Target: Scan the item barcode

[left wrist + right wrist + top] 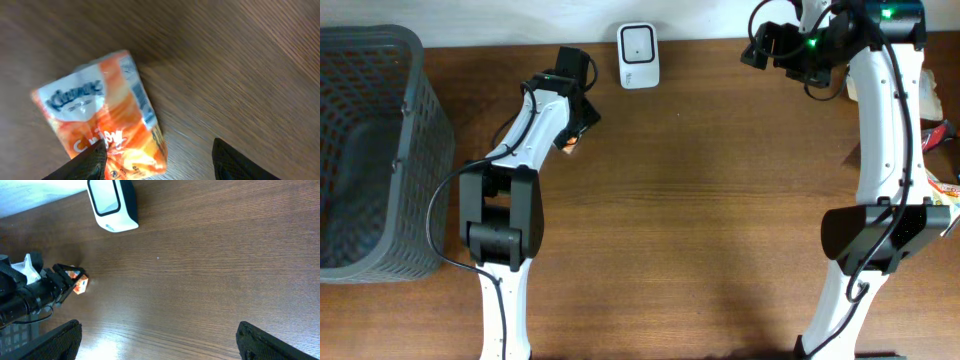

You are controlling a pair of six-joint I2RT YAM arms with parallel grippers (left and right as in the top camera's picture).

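While parted, left gripper (159, 150) over tissue pack (100, 112)

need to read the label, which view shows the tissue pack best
Left wrist: the tissue pack is large and close, printing legible. Overhead shows only a sliver; right wrist, a distant orange speck.

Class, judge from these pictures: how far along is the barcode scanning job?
Done: the left gripper is at the tissue packet, which lies on the table. In hand: gripping it; the jaws stand apart, no firm hold visible. Left: lift it and show its barcode to the scanner. The right gripper hangs open.
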